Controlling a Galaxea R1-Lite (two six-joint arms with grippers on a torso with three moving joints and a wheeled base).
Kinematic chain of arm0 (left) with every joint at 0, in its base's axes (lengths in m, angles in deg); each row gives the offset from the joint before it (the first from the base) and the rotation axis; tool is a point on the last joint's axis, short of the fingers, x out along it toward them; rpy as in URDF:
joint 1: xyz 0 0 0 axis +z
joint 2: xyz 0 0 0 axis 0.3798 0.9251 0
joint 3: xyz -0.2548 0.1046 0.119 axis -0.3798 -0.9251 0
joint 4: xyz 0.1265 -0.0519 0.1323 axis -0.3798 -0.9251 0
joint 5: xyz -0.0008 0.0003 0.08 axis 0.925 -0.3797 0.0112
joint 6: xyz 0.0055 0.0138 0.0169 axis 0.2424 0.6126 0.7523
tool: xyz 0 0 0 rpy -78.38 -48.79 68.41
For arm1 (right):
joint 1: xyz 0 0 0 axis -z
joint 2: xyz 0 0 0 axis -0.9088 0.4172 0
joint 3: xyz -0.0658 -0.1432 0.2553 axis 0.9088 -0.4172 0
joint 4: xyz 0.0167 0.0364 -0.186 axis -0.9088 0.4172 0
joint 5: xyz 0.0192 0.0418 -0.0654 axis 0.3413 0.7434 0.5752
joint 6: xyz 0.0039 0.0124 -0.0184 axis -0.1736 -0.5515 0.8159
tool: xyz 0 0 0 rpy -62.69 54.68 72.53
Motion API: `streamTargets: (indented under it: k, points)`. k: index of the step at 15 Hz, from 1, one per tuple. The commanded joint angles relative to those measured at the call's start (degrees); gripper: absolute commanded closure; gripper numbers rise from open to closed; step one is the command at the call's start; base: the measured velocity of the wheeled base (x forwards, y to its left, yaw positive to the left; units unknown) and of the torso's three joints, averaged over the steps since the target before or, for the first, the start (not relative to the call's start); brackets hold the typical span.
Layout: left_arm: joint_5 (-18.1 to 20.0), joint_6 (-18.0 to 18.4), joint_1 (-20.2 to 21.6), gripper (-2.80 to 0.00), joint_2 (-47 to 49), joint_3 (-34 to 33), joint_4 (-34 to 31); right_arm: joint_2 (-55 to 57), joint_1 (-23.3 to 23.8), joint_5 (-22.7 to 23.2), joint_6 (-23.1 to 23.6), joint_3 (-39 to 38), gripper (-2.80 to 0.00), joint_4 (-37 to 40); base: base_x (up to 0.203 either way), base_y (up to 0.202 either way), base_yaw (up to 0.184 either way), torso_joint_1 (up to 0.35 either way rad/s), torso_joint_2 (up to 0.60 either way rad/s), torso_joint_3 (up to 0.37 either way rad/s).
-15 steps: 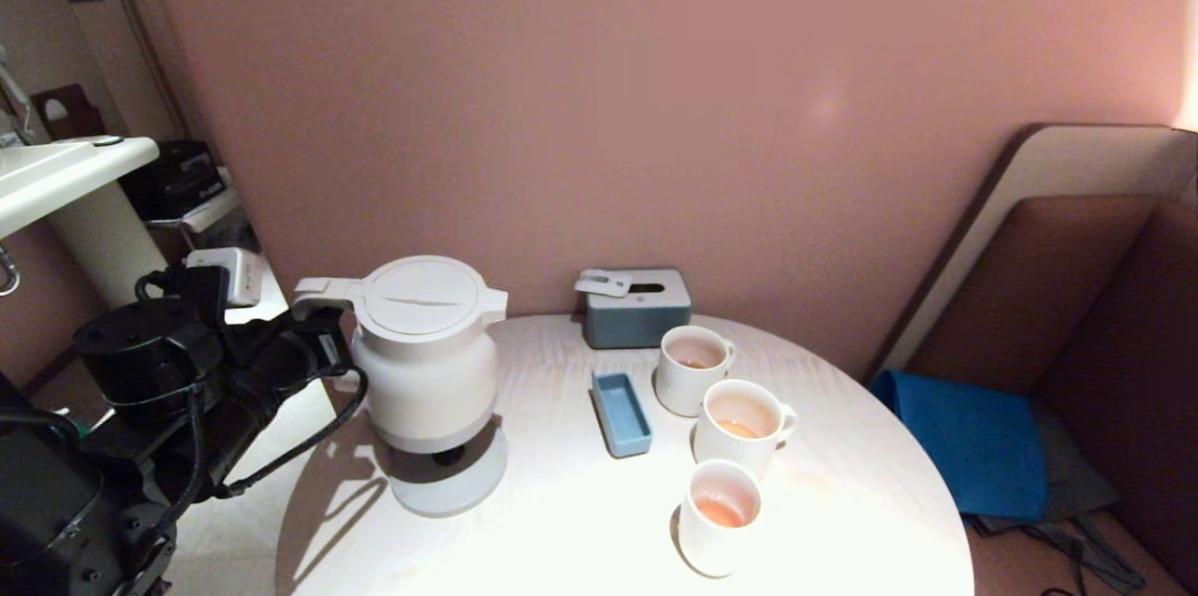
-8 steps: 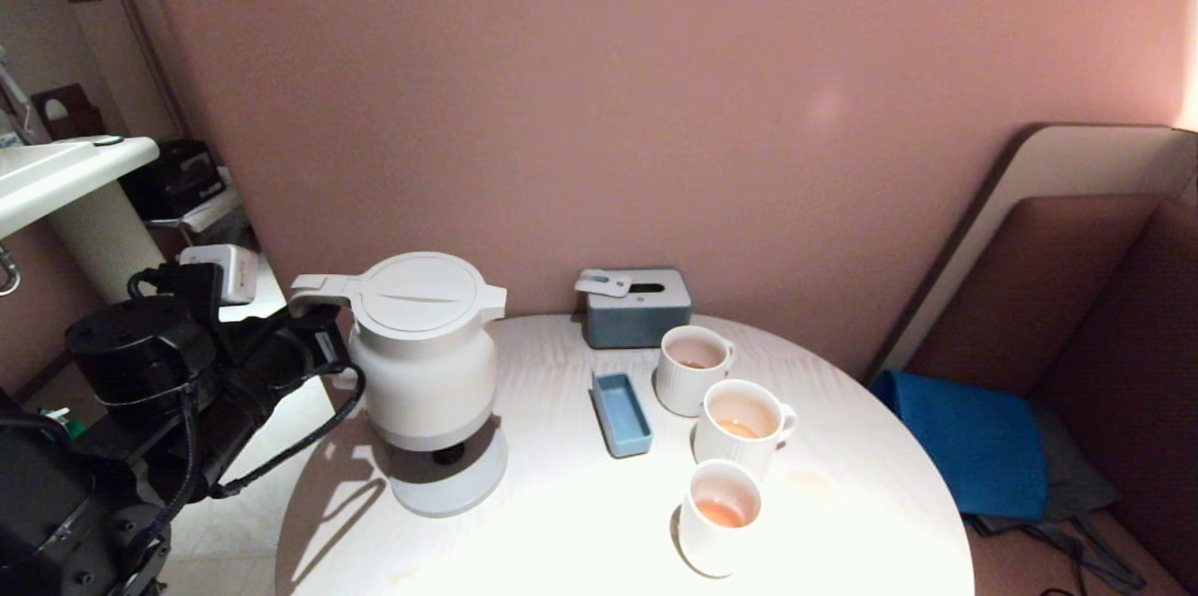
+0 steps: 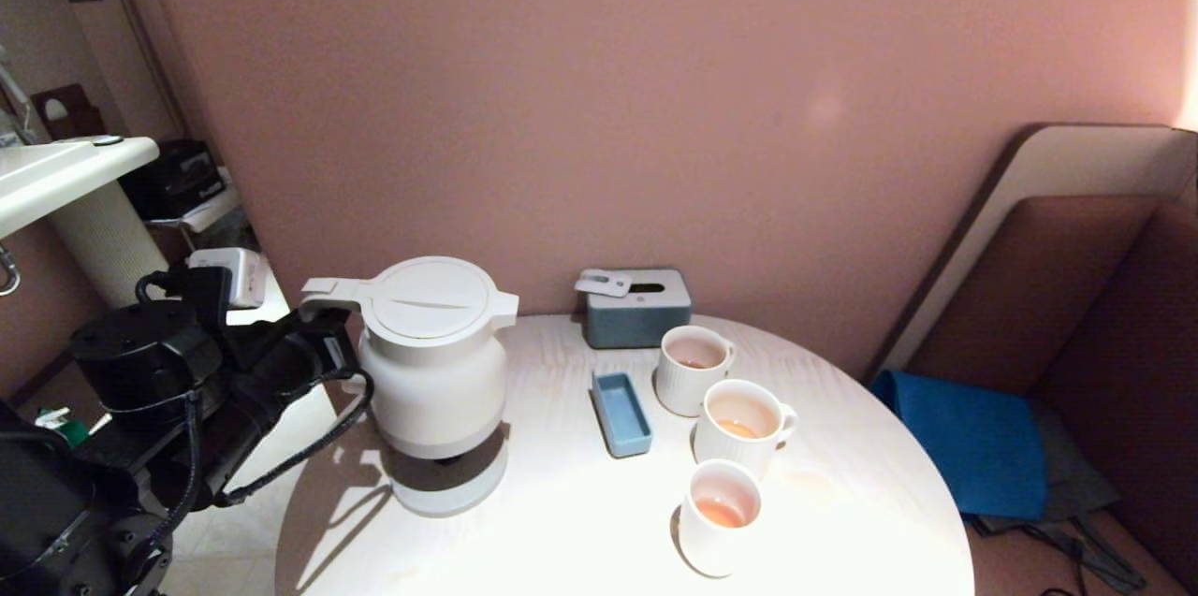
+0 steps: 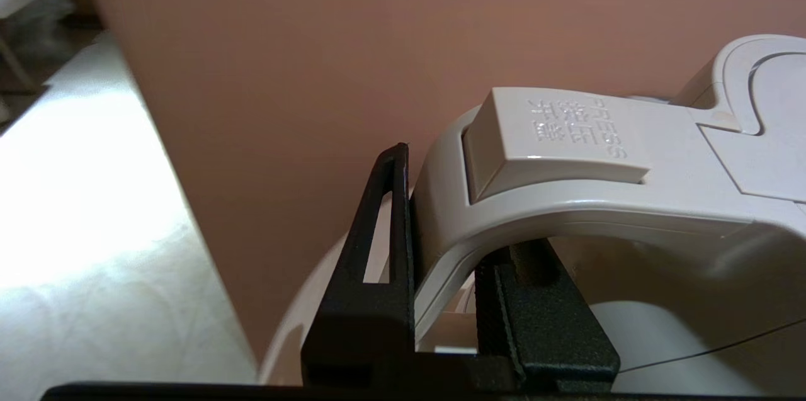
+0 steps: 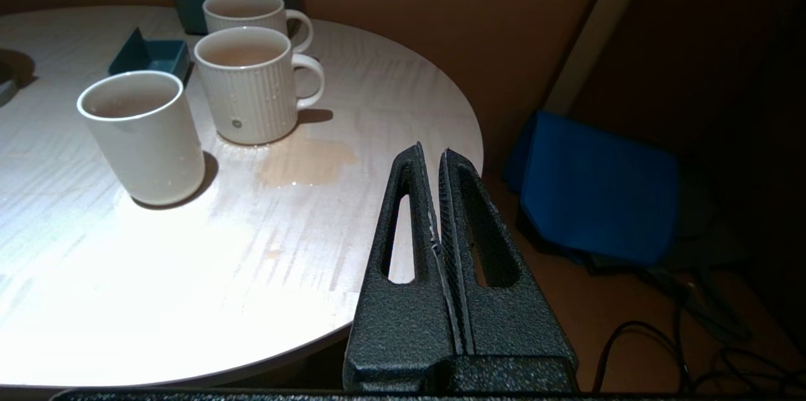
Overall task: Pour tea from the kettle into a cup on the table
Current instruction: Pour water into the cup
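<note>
My left gripper (image 4: pixel 444 250) clamps the kettle (image 3: pixel 435 362) by its handle, just above the base (image 3: pixel 449 484) at the table's (image 3: pixel 562 540) left edge. Three cups (image 3: pixel 719 516) seemingly hold some tea (image 3: pixel 721 512) already; pouring remains. My right gripper (image 5: pixel 434 199) hangs clenched, empty, off the right edge.

On the push button (image 4: pixel 557 143) at the top of the handle of the kettle (image 3: pixel 432 362), the raised word "PRESS" can be read, with a line of small Chinese characters beside it that I cannot read.
</note>
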Motion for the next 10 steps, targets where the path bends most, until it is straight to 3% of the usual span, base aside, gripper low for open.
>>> streamTargets:
  k: [1, 5, 8, 10]
  points:
    - [-0.47, -0.03, -2.71, 0.0, -1.75, -0.17, -1.2, 0.05, -0.02, 0.04, 0.05, 0.0, 0.0, 0.0, 0.0, 0.0, 0.0, 0.0, 0.0, 0.0]
    - [-1.55, 0.38, -7.37, 0.0, -6.6, 2.05, -10.77, 0.05, 0.06, 0.04, 0.05, 0.0, 0.0, 0.0, 0.0, 0.0, 0.0, 0.0, 0.0, 0.0]
    - [-2.75, 1.01, -11.44, 0.0, -6.54, 2.35, -11.91, 0.05, -0.02, 0.04, 0.05, 0.0, 0.0, 0.0, 0.0, 0.0, 0.0, 0.0, 0.0, 0.0]
    - [-4.87, 3.76, -14.3, 0.0, -6.05, 2.36, -11.93, 0.05, 0.0, 0.04, 0.05, 0.0, 0.0, 0.0, 0.0, 0.0, 0.0, 0.0, 0.0, 0.0]
